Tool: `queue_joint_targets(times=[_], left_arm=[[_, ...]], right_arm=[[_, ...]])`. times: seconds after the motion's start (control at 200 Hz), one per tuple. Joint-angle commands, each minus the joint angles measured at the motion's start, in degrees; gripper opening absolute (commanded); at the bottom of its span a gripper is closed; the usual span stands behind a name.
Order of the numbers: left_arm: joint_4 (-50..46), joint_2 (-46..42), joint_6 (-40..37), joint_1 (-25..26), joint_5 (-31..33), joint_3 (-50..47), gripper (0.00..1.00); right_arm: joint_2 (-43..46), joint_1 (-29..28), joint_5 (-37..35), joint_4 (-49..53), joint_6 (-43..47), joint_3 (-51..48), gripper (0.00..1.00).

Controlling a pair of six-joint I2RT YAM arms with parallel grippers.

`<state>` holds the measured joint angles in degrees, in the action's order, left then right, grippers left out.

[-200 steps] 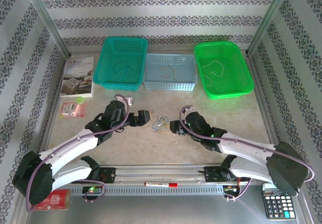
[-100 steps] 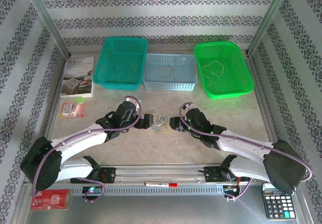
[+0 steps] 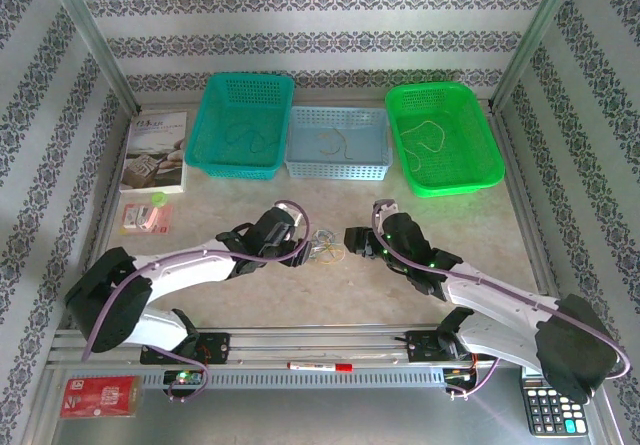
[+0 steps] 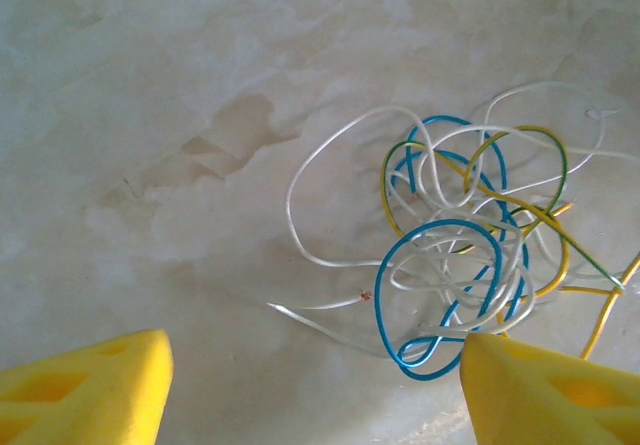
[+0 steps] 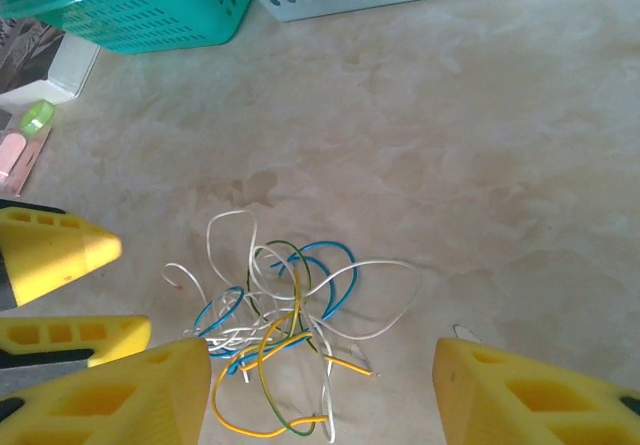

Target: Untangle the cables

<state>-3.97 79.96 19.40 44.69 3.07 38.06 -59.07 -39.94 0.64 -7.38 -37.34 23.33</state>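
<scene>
**Three cameras, one shared tangle**

The top camera looks down from behind the arm bases (image 3: pixel 190 345) across the whole pale marbled desk (image 3: pixel 480 225). The left wrist camera faces nearly straight down, close over thin white, blue and yellow cables (image 4: pixel 455 265). The right wrist camera, seemingly farther back, tilts over the same tangle toward a teal perforated plastic basket (image 5: pixel 140 10).
</scene>
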Motion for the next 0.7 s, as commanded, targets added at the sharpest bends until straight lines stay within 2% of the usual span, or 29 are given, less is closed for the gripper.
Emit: queue_joint_targets(times=[0.0,0.285,0.38,0.54,0.694], left_arm=[[0.9,1.4,-1.7,0.8,0.8,1.7,0.72],[3.0,5.1,-1.4,0.8,-0.3,2.9,0.63],[3.8,5.8,-1.5,0.8,-0.3,3.0,0.56],[5.6,6.4,-1.4,0.8,0.1,2.5,0.35],[6.1,6.3,-1.4,0.8,0.5,2.6,0.1]], right_arm=[[-1.3,0.3,2.7,0.3,-0.1,0.6,0.61],[-6.7,-1.2,4.9,-1.7,-0.2,2.8,0.61],[-7.6,-1.9,4.8,-2.1,-0.3,3.1,0.61],[-8.7,-2.6,4.8,-2.4,-0.1,3.9,0.61],[-9.6,-2.9,4.9,-2.6,0.3,4.8,0.61]])
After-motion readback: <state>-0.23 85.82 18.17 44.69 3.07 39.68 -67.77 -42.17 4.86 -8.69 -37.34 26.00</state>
